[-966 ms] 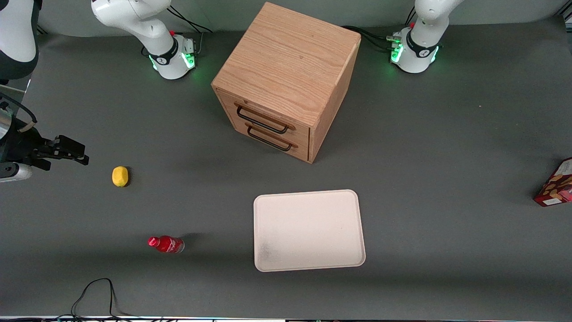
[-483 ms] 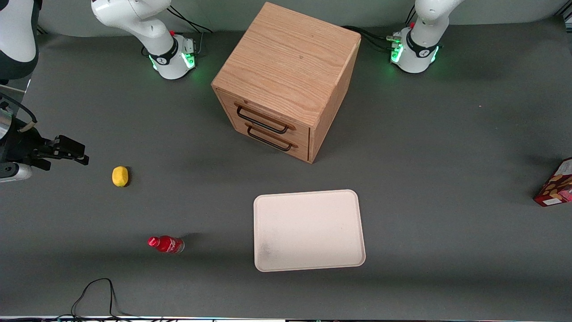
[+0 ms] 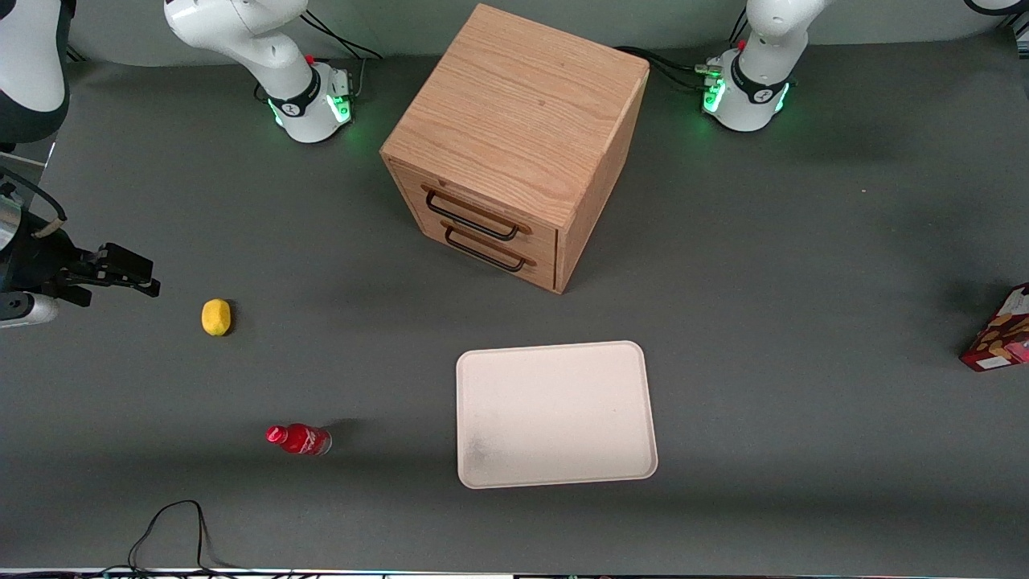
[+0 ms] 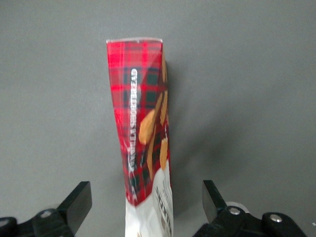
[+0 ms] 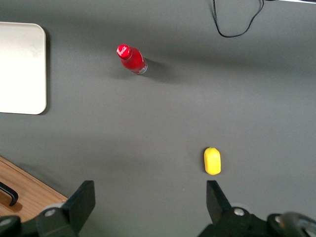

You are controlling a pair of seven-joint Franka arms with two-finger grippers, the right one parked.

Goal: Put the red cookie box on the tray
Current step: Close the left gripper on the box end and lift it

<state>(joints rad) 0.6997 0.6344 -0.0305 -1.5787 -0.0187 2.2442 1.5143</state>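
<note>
Nothing on the table has shifted since earlier. My gripper (image 4: 145,202) hangs above the red cookie box (image 4: 143,148), fingers spread wide, untouching. Box lies at the working arm's table edge, well apart from the tray (image 3: 555,414).

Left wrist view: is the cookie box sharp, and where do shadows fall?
Left wrist view: cookie box lettering is slightly soft, its shadow falls on the table beside it; open gripper straddles it. Front view: box is cut off at the frame edge.
</note>
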